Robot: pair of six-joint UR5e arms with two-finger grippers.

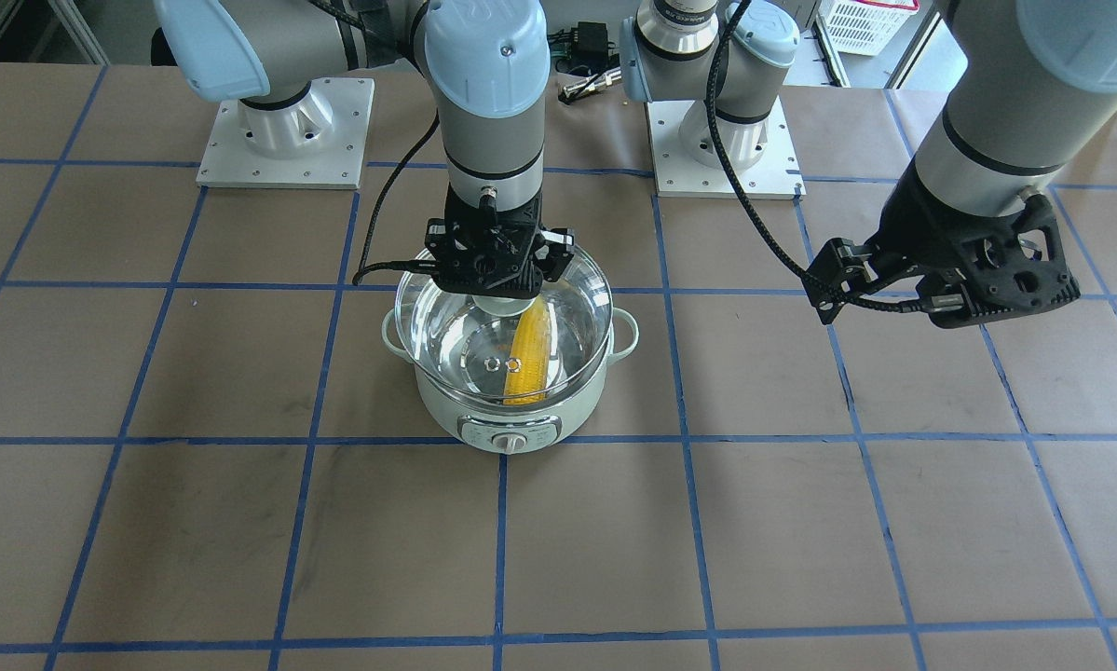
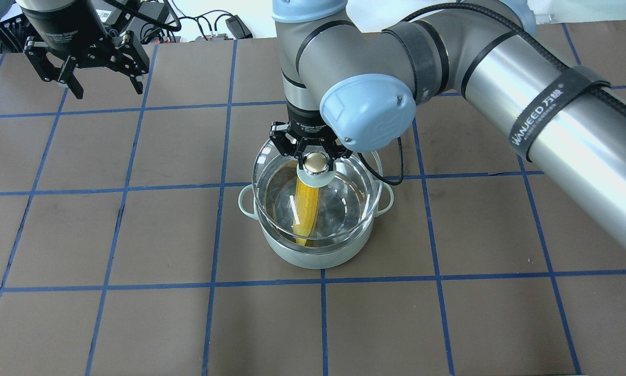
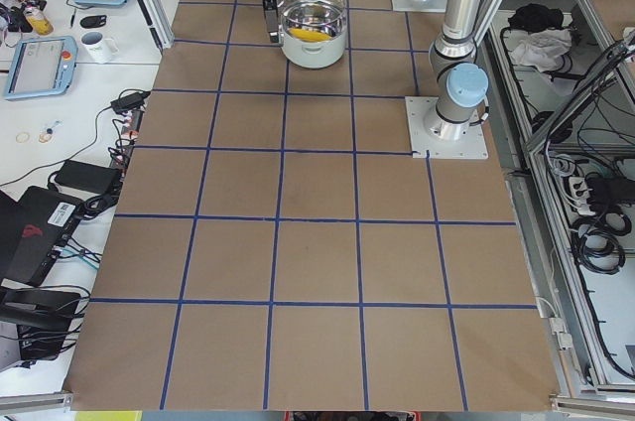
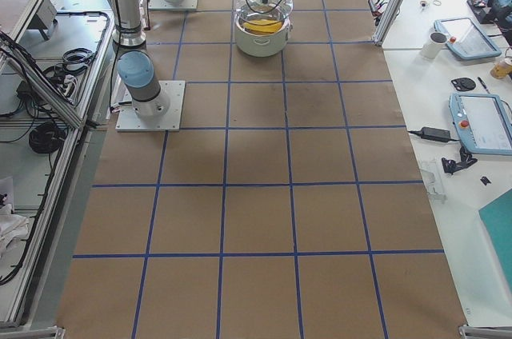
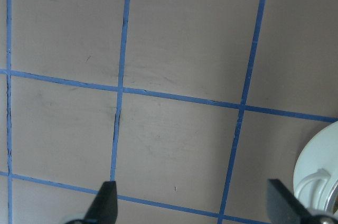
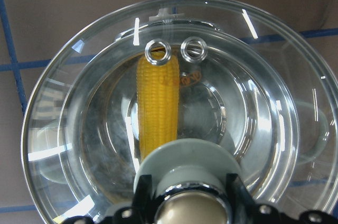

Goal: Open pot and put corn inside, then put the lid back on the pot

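Yellow corn cob (image 2: pixel 306 209) is laid in the round mint-green pot (image 2: pixel 313 258); clear glass lid (image 2: pixel 352 193), clamped by the right tool (image 2: pixel 316 156), seems not yet seated.

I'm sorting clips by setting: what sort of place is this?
Probably a robotics lab, not a kitchen: the pot sits on a table taped into a blue grid, robot bases are bolted to it, and teach pendants lie on side benches.

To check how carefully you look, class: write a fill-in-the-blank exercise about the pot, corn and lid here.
The corn lies ___ the pot.
The right arm's fingers grip the lid by its ___.
The left arm's fingers are ___, holding nothing.
Missing words: inside, knob, open.
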